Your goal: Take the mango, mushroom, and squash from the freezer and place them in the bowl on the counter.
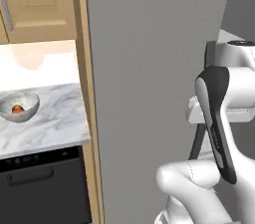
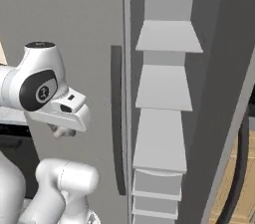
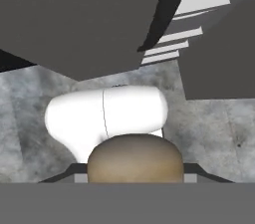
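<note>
On the worktop [image 1: 50,118] at left, the bowl [image 1: 19,106] already holds one orange item. The freezer [image 2: 164,93] stands open, its visible shelves bare. The end effector [image 3: 134,178] is clenched on the mushroom [image 3: 134,161], not yet delivered.

black under-counter appliance [image 1: 45,188] below worktop | wood wall cabinet [image 1: 37,1] upper left | grey mottled floor [image 3: 219,128]
</note>
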Available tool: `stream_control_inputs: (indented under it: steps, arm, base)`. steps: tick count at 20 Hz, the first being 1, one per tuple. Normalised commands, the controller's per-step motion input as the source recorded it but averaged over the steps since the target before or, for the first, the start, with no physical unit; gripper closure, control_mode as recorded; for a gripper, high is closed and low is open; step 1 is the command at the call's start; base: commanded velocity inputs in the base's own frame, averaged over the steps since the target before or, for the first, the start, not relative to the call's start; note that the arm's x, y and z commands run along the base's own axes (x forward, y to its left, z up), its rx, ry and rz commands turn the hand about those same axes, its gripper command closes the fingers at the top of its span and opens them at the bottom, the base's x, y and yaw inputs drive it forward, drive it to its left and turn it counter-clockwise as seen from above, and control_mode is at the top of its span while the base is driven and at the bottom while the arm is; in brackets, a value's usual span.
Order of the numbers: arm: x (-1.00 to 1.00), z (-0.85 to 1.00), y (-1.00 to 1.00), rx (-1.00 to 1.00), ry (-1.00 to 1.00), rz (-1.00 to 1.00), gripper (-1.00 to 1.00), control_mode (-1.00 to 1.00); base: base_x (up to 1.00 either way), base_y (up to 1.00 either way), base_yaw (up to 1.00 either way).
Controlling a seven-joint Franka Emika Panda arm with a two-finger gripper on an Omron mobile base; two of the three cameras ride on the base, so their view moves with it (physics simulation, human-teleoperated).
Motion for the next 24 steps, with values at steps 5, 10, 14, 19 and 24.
stream_control_inputs:
  steps: [5, 10, 14, 19, 24]
  arm:
    - [0.00, 0.00, 0.00, 0.00, 0.00, 0.00, 1.00, 1.00]
    - [0.00, 0.00, 0.00, 0.00, 0.00, 0.00, 1.00, 1.00]
    - [0.00, 0.00, 0.00, 0.00, 0.00, 0.00, 1.00, 1.00]
    - [0.00, 0.00, 0.00, 0.00, 0.00, 0.00, 1.00, 1.00]
    - [0.00, 0.00, 0.00, 0.00, 0.00, 0.00, 1.00, 1.00]
  base:
    - [-0.07, 0.99, 0.00]
    - [0.00, 1.00, 0.00]
    - [0.00, 0.98, 0.00]
    - [0.00, 0.90, 0.00]
    - [0.00, 0.61, -0.01]
